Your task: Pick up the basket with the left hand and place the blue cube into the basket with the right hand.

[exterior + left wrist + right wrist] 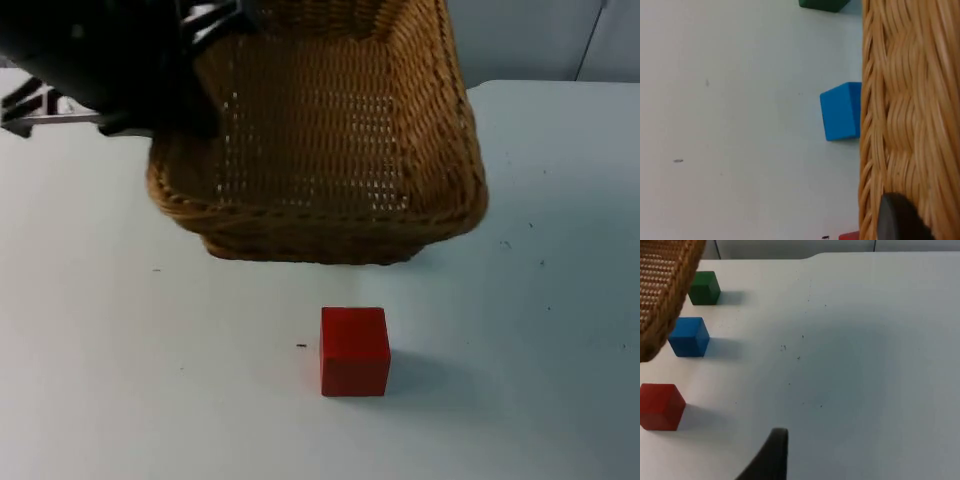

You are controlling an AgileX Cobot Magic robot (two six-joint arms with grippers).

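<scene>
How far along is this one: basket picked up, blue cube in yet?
Done: the basket is lifted off the table, held at its rim by the left end effector. In hand: nothing yet for the right end effector, which hangs over bare table. Left: the blue cube sits on the table between the green cube and the red cube, ungrasped.

Basket woven wicker, rough; blue cube smooth matt; table smooth white
</scene>
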